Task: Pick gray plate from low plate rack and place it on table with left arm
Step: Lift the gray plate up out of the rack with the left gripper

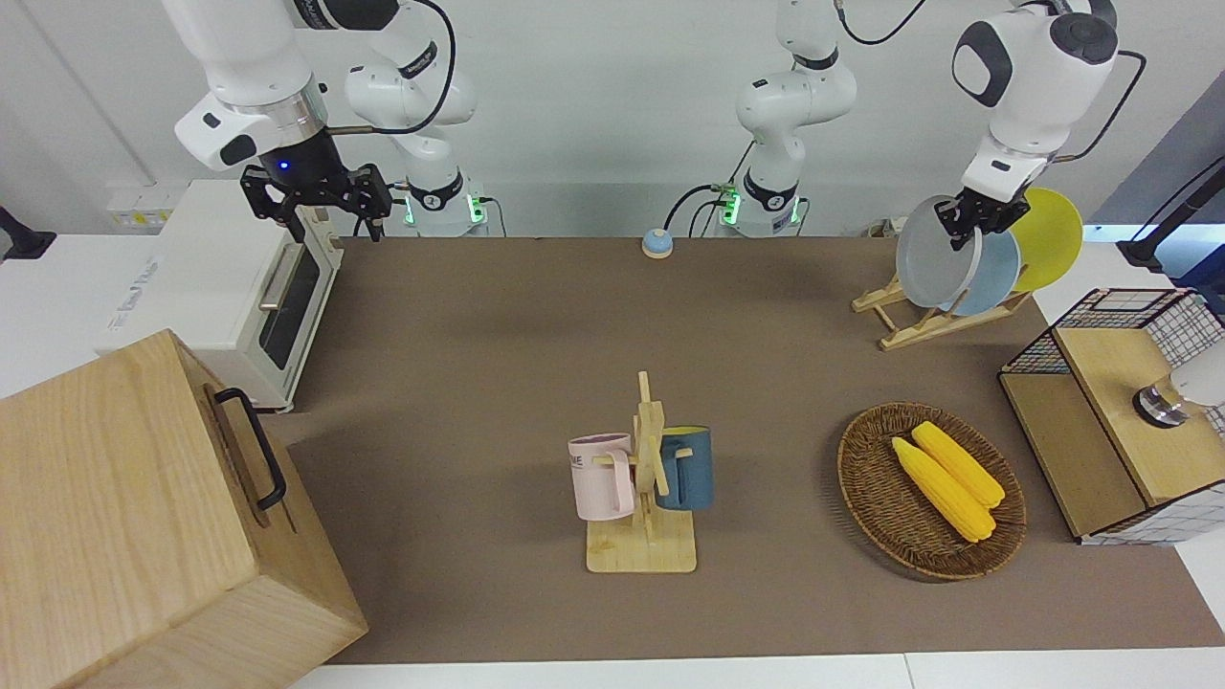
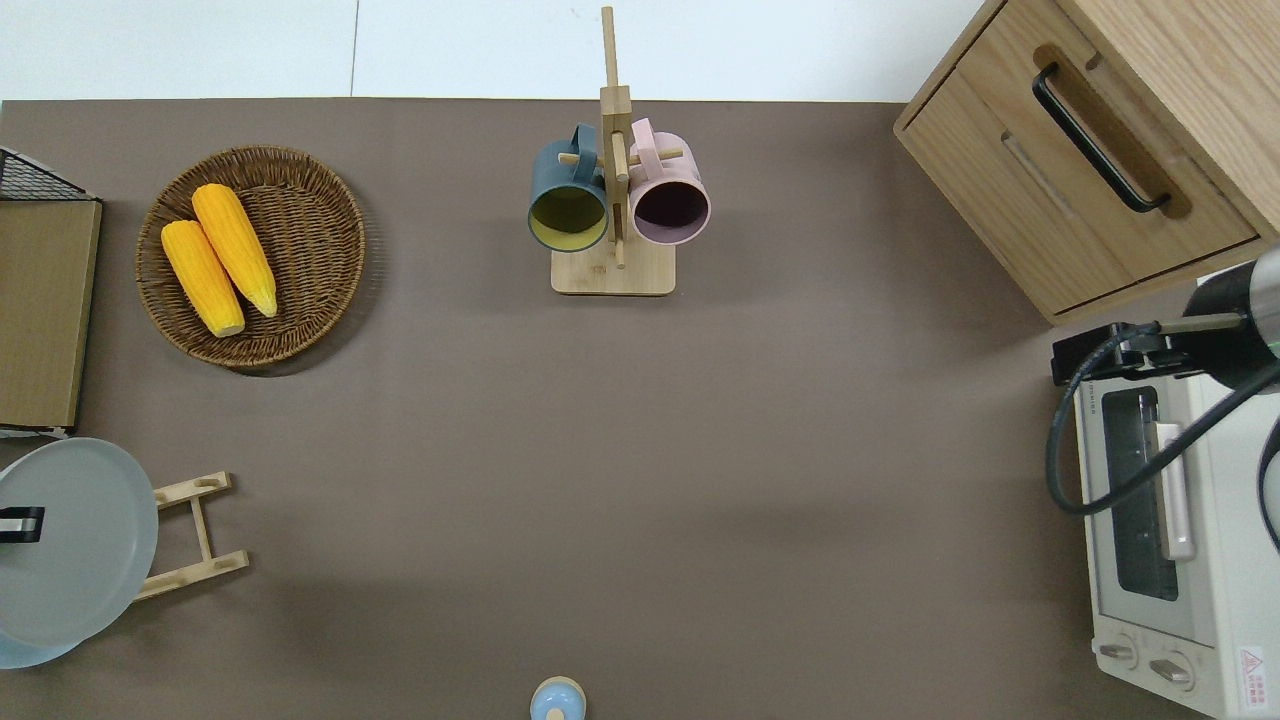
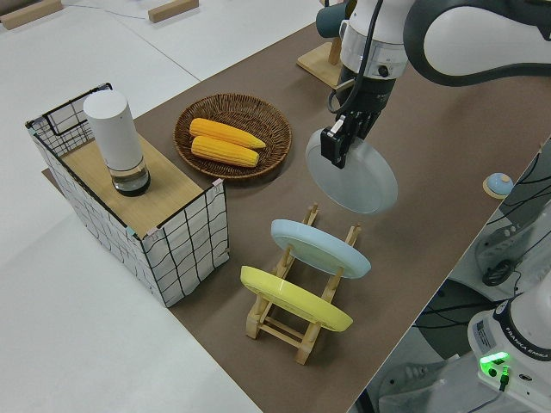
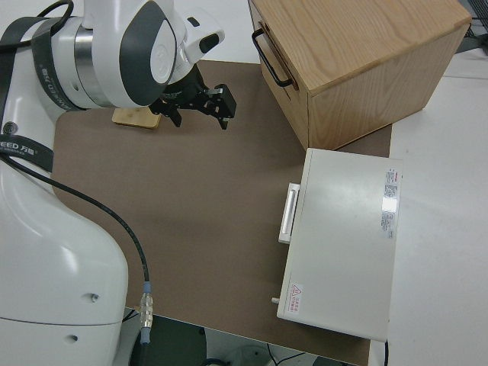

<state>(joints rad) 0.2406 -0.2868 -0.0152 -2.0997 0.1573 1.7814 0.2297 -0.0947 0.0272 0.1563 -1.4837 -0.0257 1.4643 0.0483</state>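
My left gripper (image 1: 968,226) is shut on the rim of the gray plate (image 1: 930,253) and holds it tilted in the air, clear of the low plate rack (image 1: 907,323). In the overhead view the gray plate (image 2: 72,545) is over the rack's end (image 2: 195,530) nearer to the robots, with only a fingertip (image 2: 20,523) showing. The left side view shows the left gripper (image 3: 336,146) holding the gray plate (image 3: 360,179) above the rack (image 3: 293,320). The right arm is parked, its gripper (image 1: 325,203) open. The brown table (image 1: 478,383) lies below.
A light blue plate (image 1: 993,276) and a yellow plate (image 1: 1051,239) stand in the rack. A wicker basket (image 1: 866,488) with corn, a mug stand (image 1: 643,498), a wire crate (image 1: 1115,411), a wooden cabinet (image 1: 144,517), a toaster oven (image 1: 220,287) and a small bell (image 1: 657,243) are on the table.
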